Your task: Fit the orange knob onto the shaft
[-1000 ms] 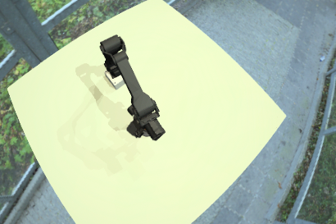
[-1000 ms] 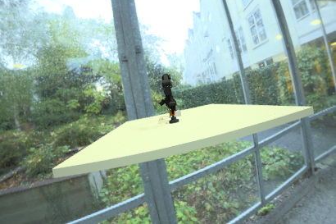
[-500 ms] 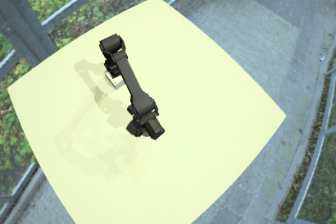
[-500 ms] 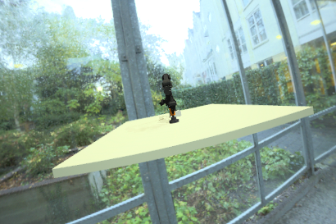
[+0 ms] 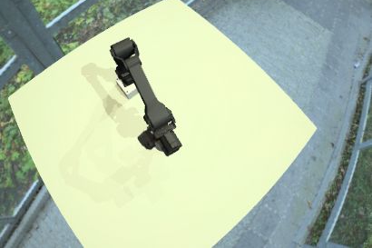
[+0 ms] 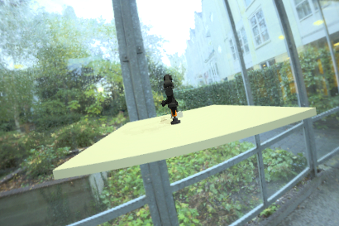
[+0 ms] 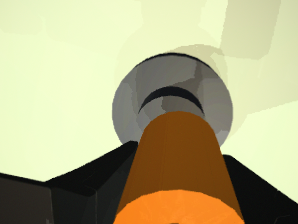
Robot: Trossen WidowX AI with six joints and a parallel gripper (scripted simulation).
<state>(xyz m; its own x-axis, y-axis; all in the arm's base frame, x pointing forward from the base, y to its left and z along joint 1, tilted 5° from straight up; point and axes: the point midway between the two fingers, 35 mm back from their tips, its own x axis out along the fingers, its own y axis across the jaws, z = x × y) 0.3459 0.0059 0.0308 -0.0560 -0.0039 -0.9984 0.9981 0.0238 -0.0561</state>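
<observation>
The orange knob [image 7: 175, 160] is between the fingers of my gripper [image 7: 178, 156], which is shut on it. The knob stands roughly upright over the round grey pedestal [image 7: 125, 110] [image 6: 175, 122]. In the wrist view the knob's far end overlaps the pedestal's middle, where a smaller raised round part with a dark crescent edge shows. The shaft is hidden behind the knob, so I cannot tell whether it is in the hole. In the top view the arm covers the knob and most of the pedestal.
The pale yellow table top [image 5: 236, 118] [image 6: 231, 124] carries the arm and pedestal. A small white block [image 5: 130, 92] is beside the arm's base. Shadows of the arm fall across the table to the left in the top view.
</observation>
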